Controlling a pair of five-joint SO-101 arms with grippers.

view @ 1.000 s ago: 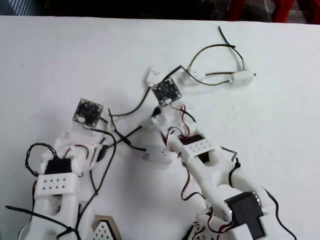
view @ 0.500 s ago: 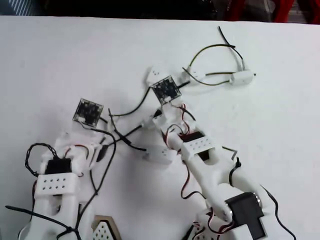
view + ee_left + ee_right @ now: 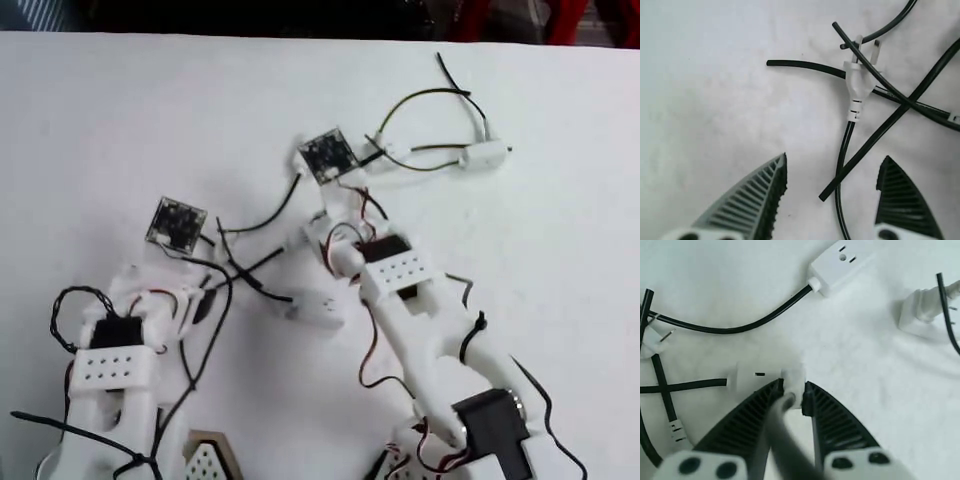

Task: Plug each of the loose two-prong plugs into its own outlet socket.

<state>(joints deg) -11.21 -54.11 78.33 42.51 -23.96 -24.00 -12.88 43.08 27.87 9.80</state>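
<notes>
In the right wrist view my right gripper (image 3: 792, 390) is shut on a small white plug (image 3: 793, 381), whose cord runs back toward the camera. The plug presses against the end of a white inline socket (image 3: 751, 378) on a black cord; I cannot tell whether its prongs are inside. Farther off lie a white outlet socket (image 3: 840, 257) and another white plug (image 3: 926, 304). In the high view the right gripper (image 3: 322, 225) is at mid-table. My left gripper (image 3: 832, 185) hangs open over the table, short of a loose white two-prong plug (image 3: 858, 77) among crossing black cords.
Black cords (image 3: 250, 225) tangle between the two arms. A white block (image 3: 315, 308) lies beside the right arm. A white cylinder on a cord (image 3: 485, 155) sits at the back right. Black square plates (image 3: 180, 222) (image 3: 328, 155) show ahead of each arm.
The right arm has pushed away from the front edge toward the back of the table, and the black square ahead of it moved along. The left arm has kept still.
</notes>
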